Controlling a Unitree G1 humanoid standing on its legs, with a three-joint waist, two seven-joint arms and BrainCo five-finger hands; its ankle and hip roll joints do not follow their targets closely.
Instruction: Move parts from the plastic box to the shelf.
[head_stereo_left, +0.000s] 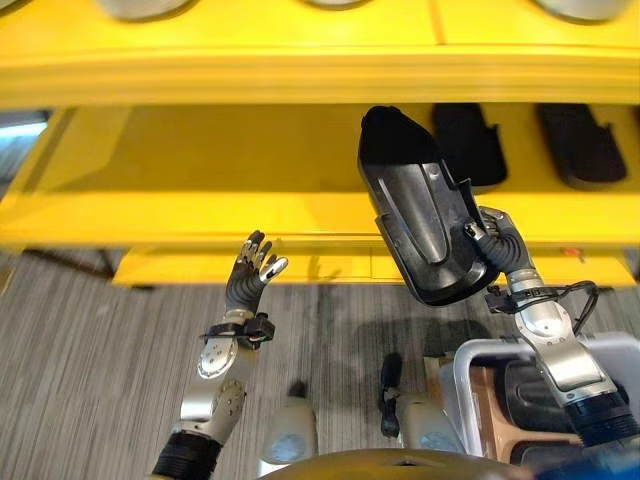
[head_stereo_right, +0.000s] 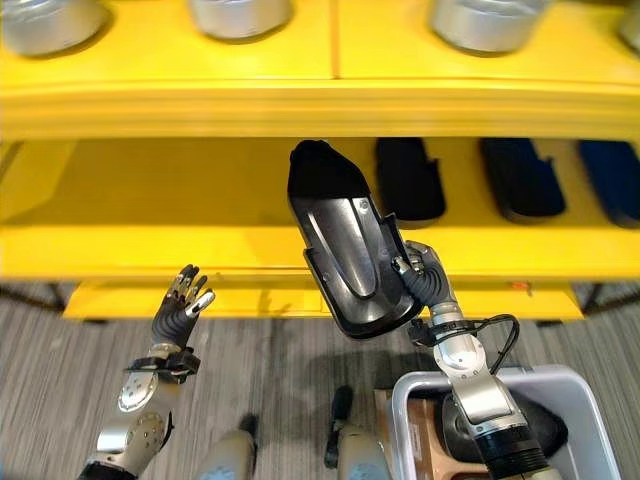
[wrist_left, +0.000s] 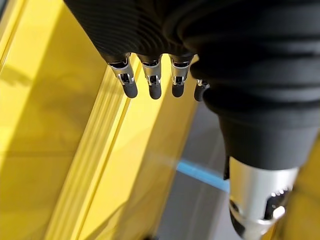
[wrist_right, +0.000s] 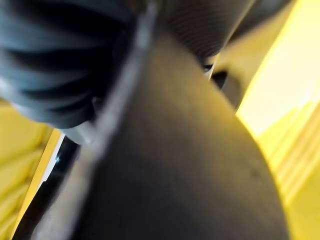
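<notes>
Nearest, the grey plastic box (head_stereo_right: 590, 385) sits low on the robot's right with dark parts in it. Above it the right robot hand (head_stereo_right: 420, 275) grips a long black moulded part (head_stereo_right: 345, 250), while the left robot hand (head_stereo_right: 180, 305) hangs relaxed and released. Beyond, the yellow shelf (head_stereo_right: 200, 240) carries more black parts (head_stereo_right: 410, 178).

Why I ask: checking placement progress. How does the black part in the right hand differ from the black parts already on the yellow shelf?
The held part is up in the air, gripped by the right hand; the shelf parts lie flat on the yellow shelf. The held part shows its glossy hollow inside; the shelf parts look matt. All are black and elongated.
</notes>
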